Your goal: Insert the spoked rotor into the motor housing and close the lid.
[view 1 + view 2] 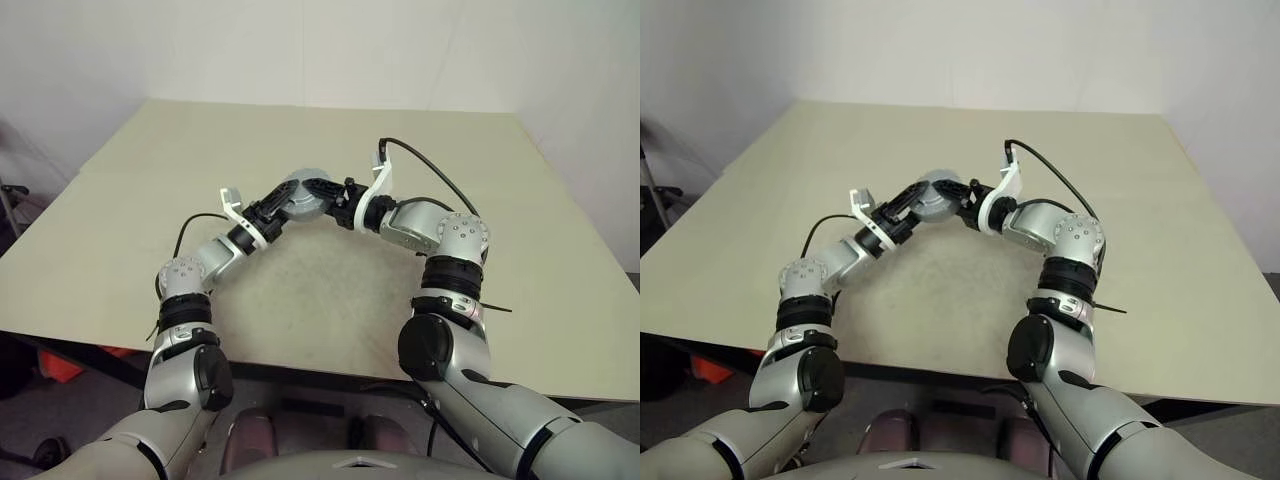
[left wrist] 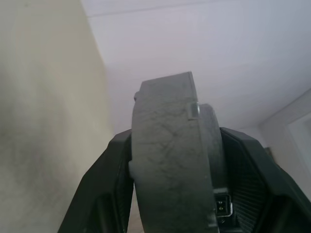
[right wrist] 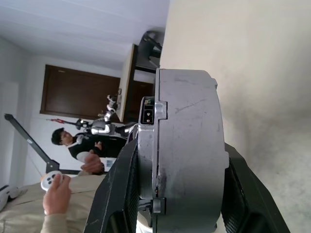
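A thick round grey motor housing [image 1: 300, 186] hangs in the air above the middle of the table, held between both hands. The wrist views show it edge-on as two stacked round parts with a seam, the thinner one bearing a small connector [image 3: 148, 112]. I take the smooth grey face turned up toward the head camera for the lid. My left gripper [image 1: 284, 206] clamps the body [image 2: 170, 155] from the left, a black finger [image 2: 104, 189] on each flat side. From the right, my right gripper [image 1: 326, 192] is shut on the same body [image 3: 189, 145]. The spoked rotor is hidden.
The beige table [image 1: 500, 250] spreads wide under the hands, its front edge near my body. A red object [image 1: 60, 365] lies on the floor below the table's left corner. A seated person [image 3: 73, 143] holding a controller is in the background of the right wrist view.
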